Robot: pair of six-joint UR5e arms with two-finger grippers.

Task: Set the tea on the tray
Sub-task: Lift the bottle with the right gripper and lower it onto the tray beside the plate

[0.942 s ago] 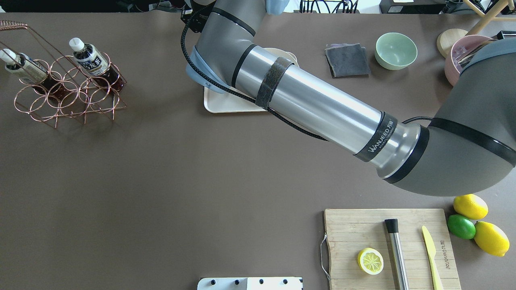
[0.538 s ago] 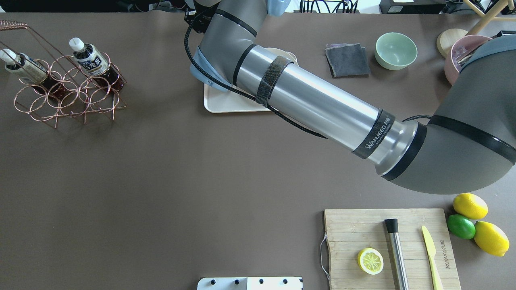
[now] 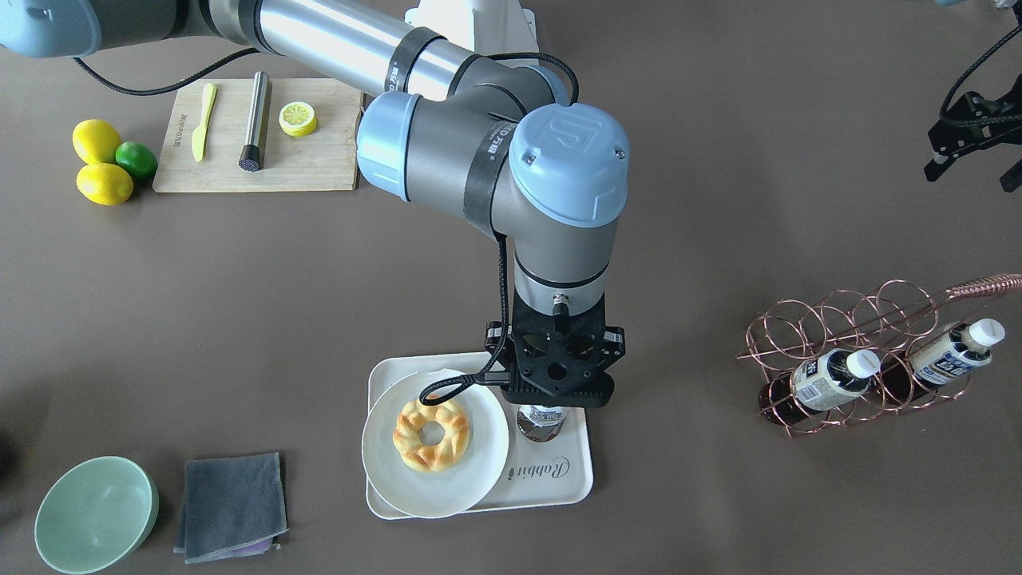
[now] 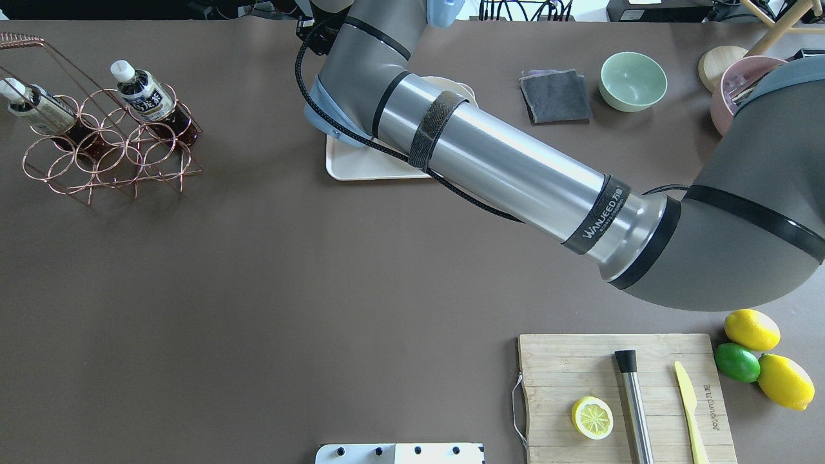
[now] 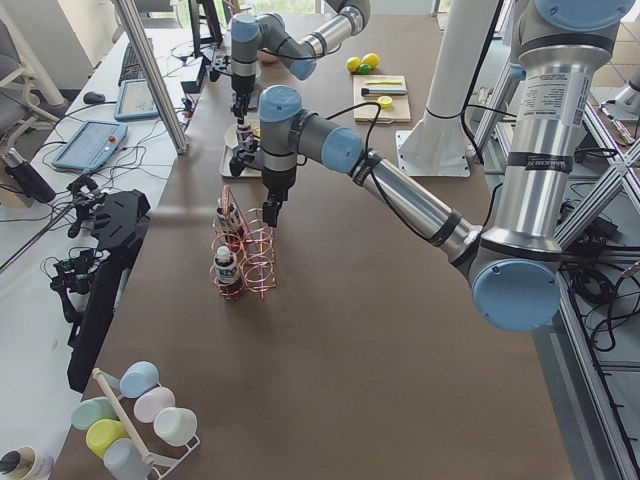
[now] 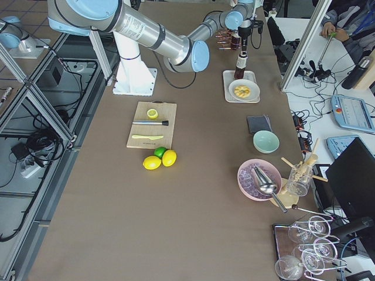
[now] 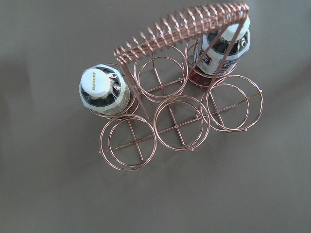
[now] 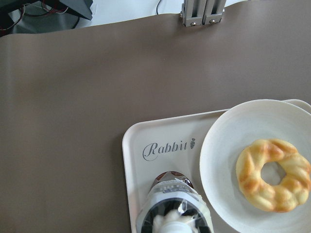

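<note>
One tea bottle [image 3: 541, 421] stands upright on the cream tray [image 3: 559, 475], beside the "Rabbit" lettering. It also shows in the right wrist view [image 8: 174, 206] on the tray [image 8: 133, 160]. My right gripper [image 3: 552, 382] sits directly over the bottle's top. It grips the bottle. Two more tea bottles [image 4: 149, 96] [image 4: 38, 111] stand in the copper wire rack [image 4: 109, 151]. My left gripper [image 3: 970, 156] hangs open and empty above the rack; its wrist view shows both bottles [image 7: 103, 92] [image 7: 221, 51].
A round white plate [image 3: 479, 471] with a doughnut [image 3: 431, 434] takes the tray's other half. A grey cloth [image 3: 231, 505] and green bowl [image 3: 94, 513] lie near the tray. A cutting board [image 4: 622, 393] with lemon slice, knife and metal bar, plus lemons and a lime [image 4: 738, 362], sits near the robot.
My right arm's wrist end shifted slightly over the tray, then held still. The rack and its two bottles have not moved.
</note>
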